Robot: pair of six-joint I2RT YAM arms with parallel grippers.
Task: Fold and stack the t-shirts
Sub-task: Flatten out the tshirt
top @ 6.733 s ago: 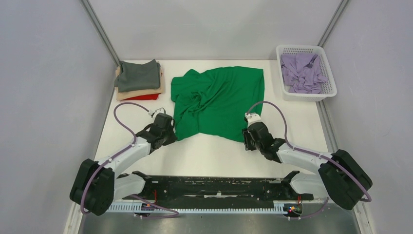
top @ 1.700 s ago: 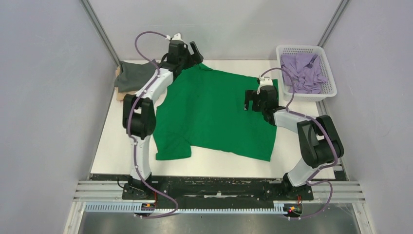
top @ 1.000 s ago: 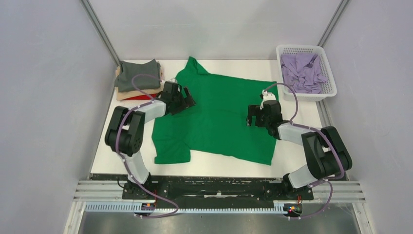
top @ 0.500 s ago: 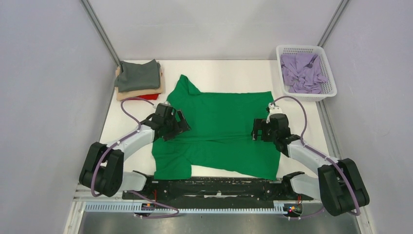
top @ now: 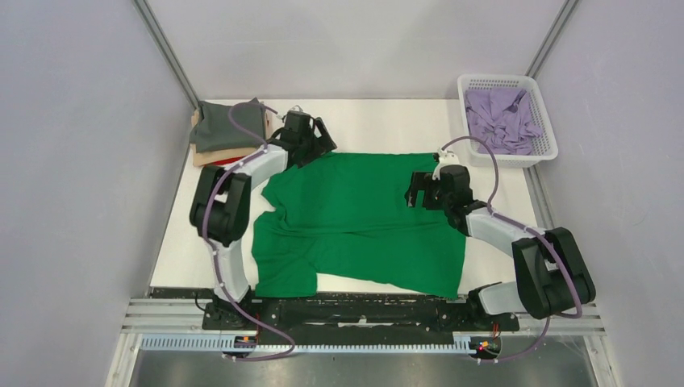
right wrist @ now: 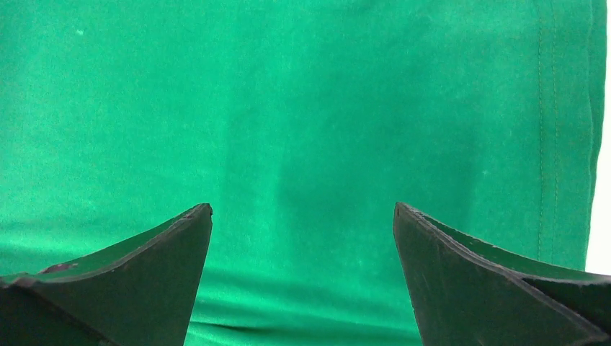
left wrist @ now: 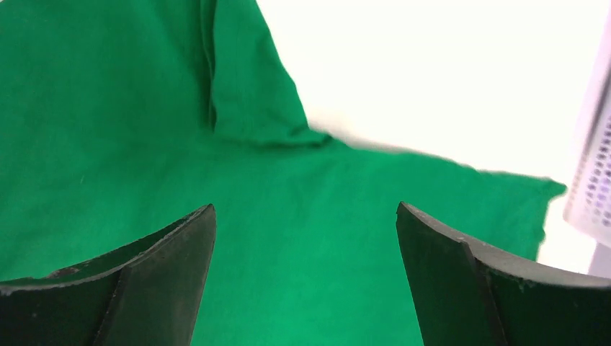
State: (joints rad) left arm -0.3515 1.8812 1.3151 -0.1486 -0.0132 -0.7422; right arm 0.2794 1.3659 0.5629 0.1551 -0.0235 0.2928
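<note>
A bright green t-shirt (top: 355, 218) lies spread flat on the white table (top: 379, 125), one sleeve near the front left. My left gripper (top: 321, 143) hovers open over its far left corner. In the left wrist view the fingers (left wrist: 166, 274) frame green cloth (left wrist: 130, 108) with a folded sleeve. My right gripper (top: 413, 193) stands open above the shirt's right part, and only green cloth (right wrist: 302, 108) shows between its jaws. A dark grey t-shirt (top: 226, 122) tops a folded stack over a tan one (top: 211, 156). A lavender t-shirt (top: 502, 117) lies crumpled in the basket.
The white mesh basket (top: 500, 80) stands at the far right corner; its wall (left wrist: 594, 187) shows at the right edge of the left wrist view. Grey walls close in both sides. The black arm rail (top: 363, 310) runs along the near edge.
The left gripper has swung from the shirt's left middle out to its far left corner. The right gripper moved a little farther away. The sleeve tip at the far left still sticks out.
</note>
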